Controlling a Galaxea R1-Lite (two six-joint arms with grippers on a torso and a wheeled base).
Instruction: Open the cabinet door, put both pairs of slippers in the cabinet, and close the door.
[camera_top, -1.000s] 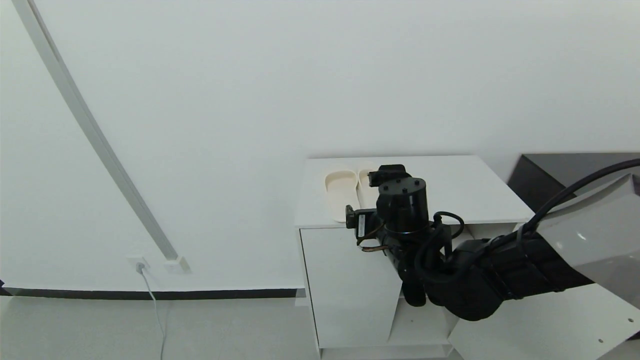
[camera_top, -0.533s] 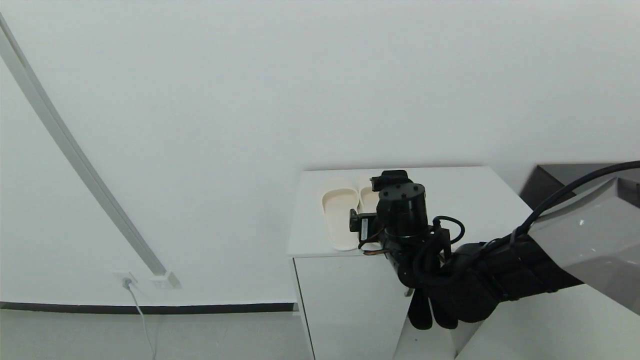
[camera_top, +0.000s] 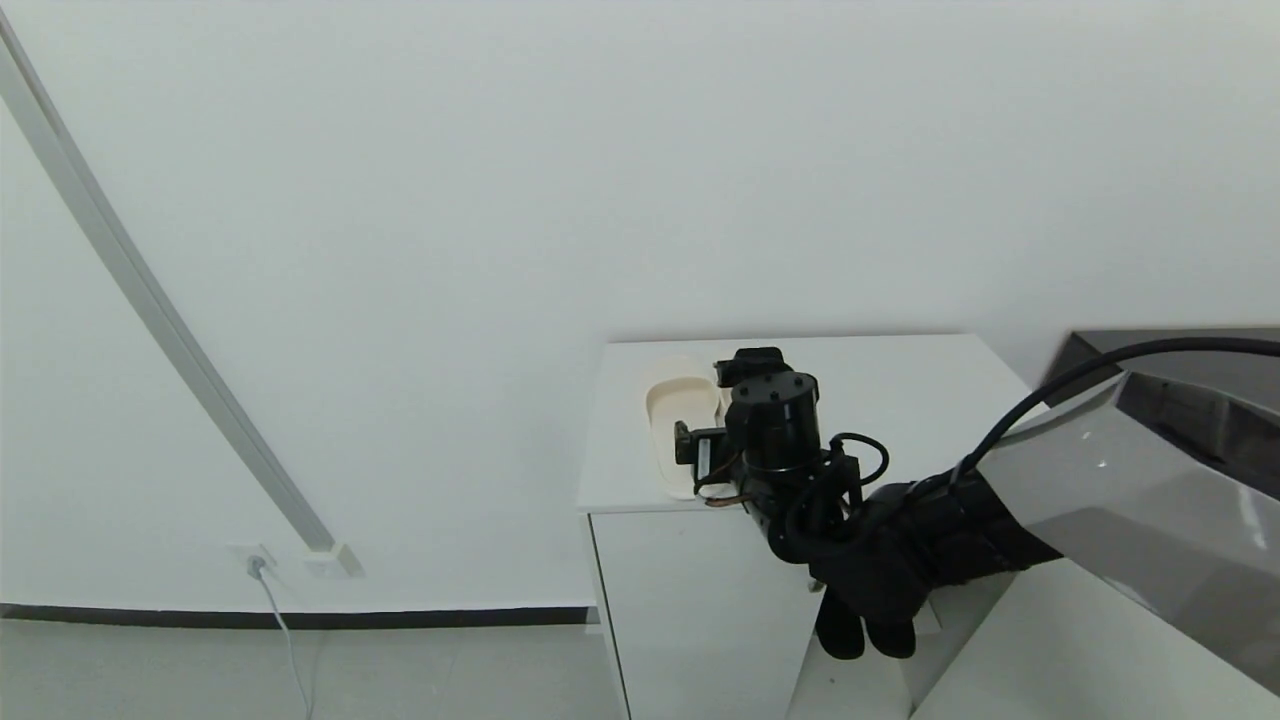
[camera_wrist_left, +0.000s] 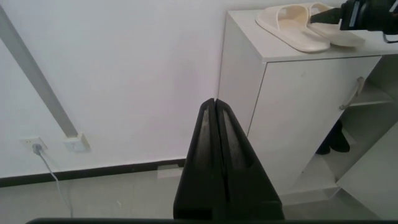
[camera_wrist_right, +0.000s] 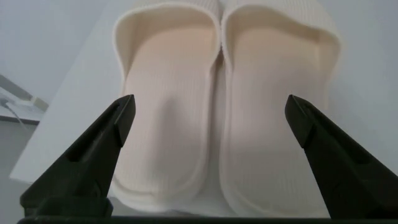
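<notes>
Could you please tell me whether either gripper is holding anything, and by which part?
Nothing is held. The right gripper is open over the cream slippers on the cabinet top, not closed on them; the left gripper is shut on nothing.

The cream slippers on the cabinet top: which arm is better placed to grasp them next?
Right, probably. The right gripper is open, its fingers framing the slippers on the cabinet. The left gripper is shut and apart from the cabinet, below its top.
</notes>
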